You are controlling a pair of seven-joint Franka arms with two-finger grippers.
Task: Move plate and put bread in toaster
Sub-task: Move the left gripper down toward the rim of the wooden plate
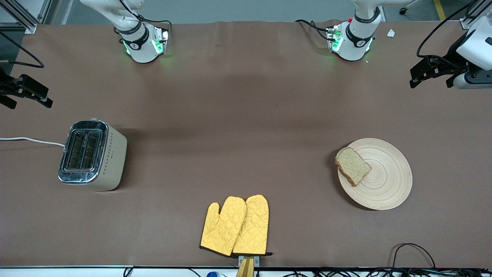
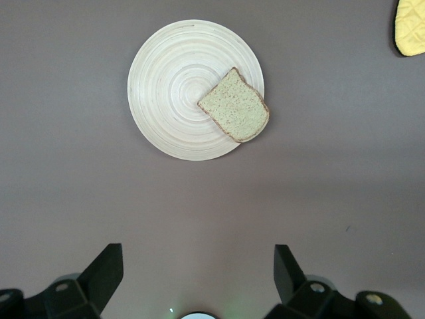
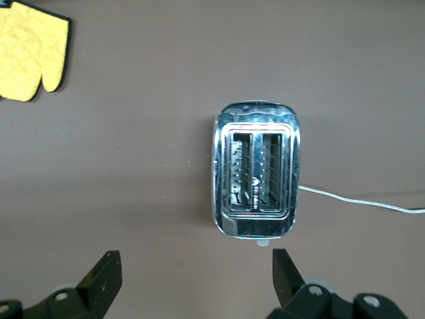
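The pale wooden plate (image 1: pixel 388 181) lies toward the left arm's end of the table. The brown bread slice (image 1: pixel 352 165) rests flat on its rim, on the side toward the toaster, slightly overhanging. The cream toaster (image 1: pixel 92 155) with chrome top stands toward the right arm's end, both slots empty. My left gripper (image 1: pixel 429 79) hangs open and empty at the table's left-arm end; its wrist view (image 2: pixel 197 266) shows the plate (image 2: pixel 172 86) and bread (image 2: pixel 234 113) below. My right gripper (image 1: pixel 30 100) hangs open and empty at the other end; its wrist view (image 3: pixel 197 269) shows the toaster (image 3: pixel 257 169).
Two yellow oven mitts (image 1: pixel 235 226) lie side by side near the table edge closest to the front camera, midway between toaster and plate. The toaster's white cord (image 1: pixel 30 140) runs off the right arm's end of the table. Cables lie along the near edge.
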